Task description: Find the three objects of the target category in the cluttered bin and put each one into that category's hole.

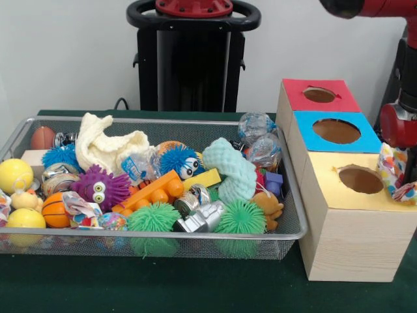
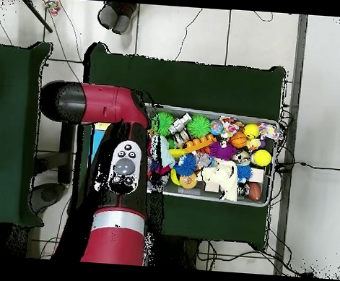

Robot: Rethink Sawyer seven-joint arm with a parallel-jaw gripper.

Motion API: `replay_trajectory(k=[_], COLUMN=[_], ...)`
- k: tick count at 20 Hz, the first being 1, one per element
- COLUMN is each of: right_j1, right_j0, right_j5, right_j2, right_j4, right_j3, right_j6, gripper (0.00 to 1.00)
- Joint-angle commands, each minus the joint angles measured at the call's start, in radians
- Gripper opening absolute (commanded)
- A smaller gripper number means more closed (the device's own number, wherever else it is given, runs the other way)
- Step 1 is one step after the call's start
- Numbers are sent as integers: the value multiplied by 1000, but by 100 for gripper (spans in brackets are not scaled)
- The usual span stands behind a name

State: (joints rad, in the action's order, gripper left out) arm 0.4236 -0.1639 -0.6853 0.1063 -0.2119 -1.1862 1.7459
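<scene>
My gripper (image 1: 405,177) hangs at the far right edge of the front view, under the red wrist (image 1: 397,125). It is shut on a crinkly, colourfully dotted packet (image 1: 393,171). The packet floats just right of the hole in the yellow top (image 1: 360,179) of the wooden box, a little above the box's surface. The blue-topped hole (image 1: 336,130) and the red-topped hole (image 1: 319,94) lie behind it. The wire bin (image 1: 163,122) to the left is full of toys, with a similar patterned packet (image 1: 79,210) near its front left. In the overhead view the arm (image 2: 124,168) covers the gripper and most of the box.
The bin (image 2: 270,184) holds green spiky balls (image 1: 154,218), a purple fuzzy creature (image 1: 101,186), yellow balls (image 1: 14,175), a small basketball (image 1: 55,210), a cream cloth (image 1: 104,147) and a teal foam piece (image 1: 229,171). A black cart (image 1: 192,59) stands behind the table.
</scene>
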Motion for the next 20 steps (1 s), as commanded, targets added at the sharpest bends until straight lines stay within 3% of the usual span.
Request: replay_trajectory(k=[1,7,11,16,20], right_j1=[32,98,128,137,127], right_j0=[87,174,187,151,87], right_j5=[111,176,169,209,202], right_j2=[-164,-248,-252,-166,-48], right_j4=[40,63,97,151,205], right_j3=[-195,-327,-370,-367,-330], right_j6=[-30,-63,-47,50,128], gripper=[0,0,0,0,0])
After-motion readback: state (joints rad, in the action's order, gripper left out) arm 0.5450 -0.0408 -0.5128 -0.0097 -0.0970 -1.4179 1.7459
